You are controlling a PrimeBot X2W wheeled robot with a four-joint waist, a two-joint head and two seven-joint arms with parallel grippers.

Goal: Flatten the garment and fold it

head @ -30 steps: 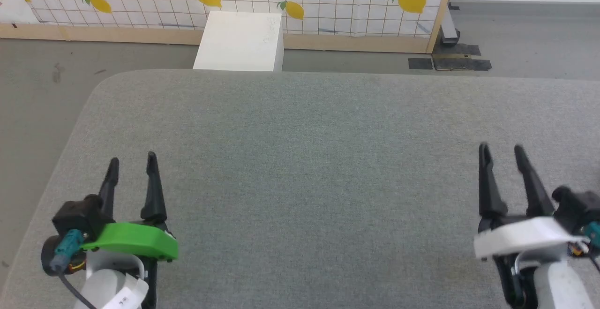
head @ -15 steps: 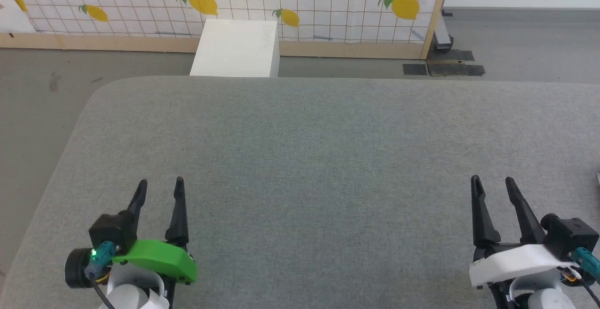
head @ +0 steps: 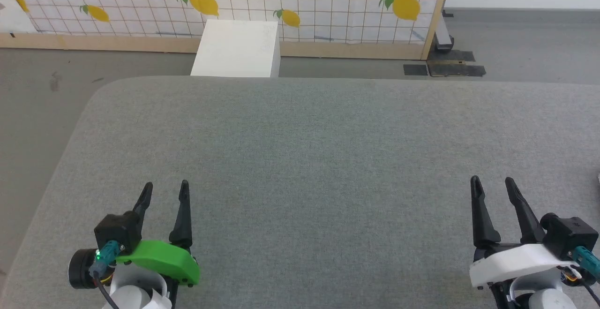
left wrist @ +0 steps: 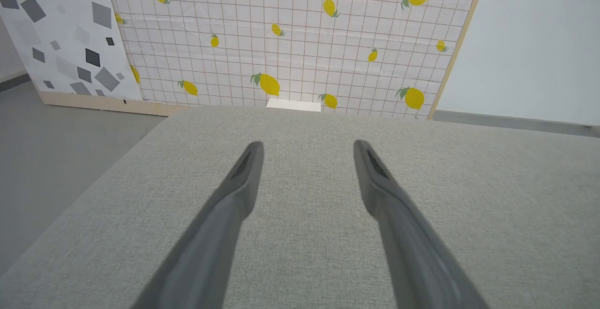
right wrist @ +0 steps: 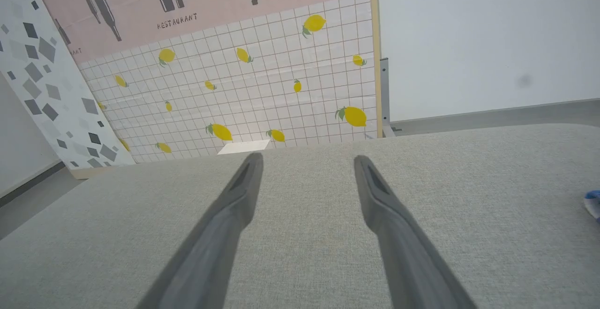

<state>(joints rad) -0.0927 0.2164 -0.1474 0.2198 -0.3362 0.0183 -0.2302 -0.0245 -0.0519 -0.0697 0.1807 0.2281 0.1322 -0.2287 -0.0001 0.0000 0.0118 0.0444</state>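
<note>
Above woven grey table point(head: 328, 149), left gripper point(head: 166, 184), right gripper point(head: 491, 179) spread tapered fingers

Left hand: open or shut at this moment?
Open. The left hand shows both fingers well apart over the grey surface, nothing between them.

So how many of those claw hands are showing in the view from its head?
2. The left gripper is at the lower left, the right gripper at the lower right, both open over the grey padded surface.
</note>
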